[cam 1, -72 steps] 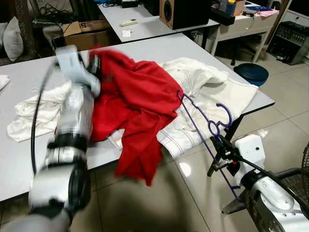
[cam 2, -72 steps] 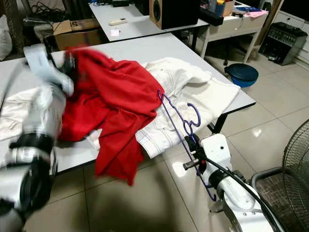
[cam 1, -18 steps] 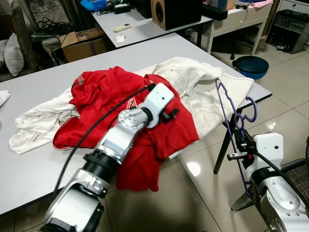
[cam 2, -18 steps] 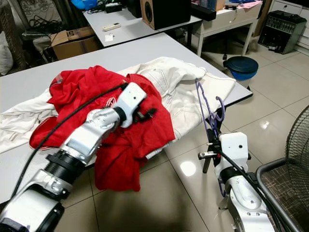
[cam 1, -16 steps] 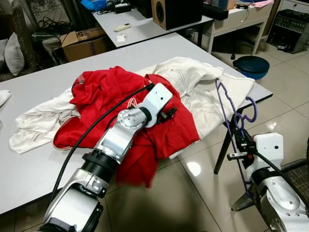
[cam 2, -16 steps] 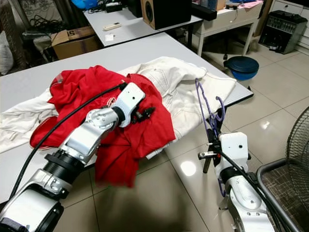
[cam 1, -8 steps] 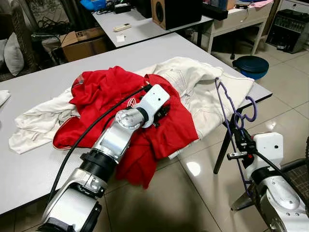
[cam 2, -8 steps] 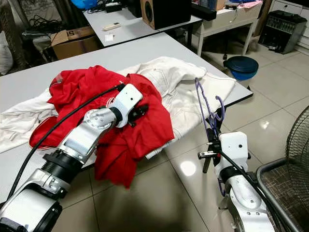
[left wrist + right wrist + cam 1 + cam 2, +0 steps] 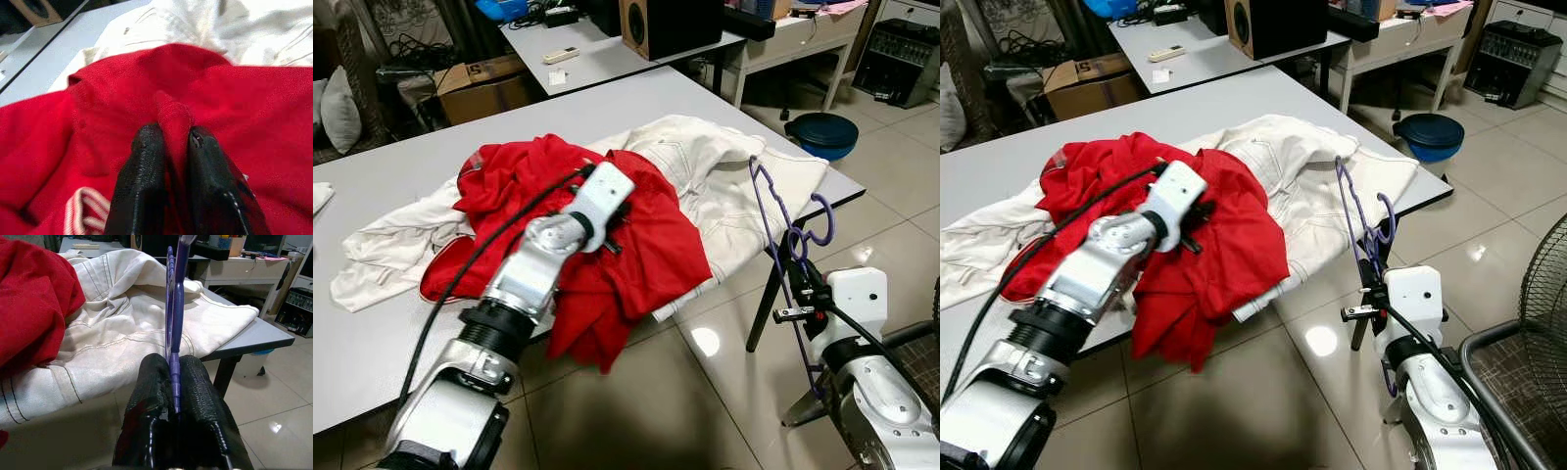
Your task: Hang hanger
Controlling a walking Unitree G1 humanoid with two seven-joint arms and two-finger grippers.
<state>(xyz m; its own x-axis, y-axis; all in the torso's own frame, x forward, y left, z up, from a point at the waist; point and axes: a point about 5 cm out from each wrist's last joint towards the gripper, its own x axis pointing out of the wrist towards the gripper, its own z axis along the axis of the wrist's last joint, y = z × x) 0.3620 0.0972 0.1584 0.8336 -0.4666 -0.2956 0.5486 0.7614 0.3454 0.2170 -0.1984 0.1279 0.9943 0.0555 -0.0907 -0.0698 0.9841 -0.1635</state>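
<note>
Grey table [image 9: 391, 343] | left fingers [image 9: 142, 196] pinch red shirt [image 9: 646, 255] | right fingers [image 9: 195, 396] clamp purple hanger [image 9: 773, 211] off table edge

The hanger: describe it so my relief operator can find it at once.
Start at the grey table heaped with clothes, then go to its corner on the robot's right, where the cream garment lies. Just off that edge, the right gripper is shut on the hanger, holding it upright. It is the one thin purple wire shape among soft red and cream cloth.
</note>
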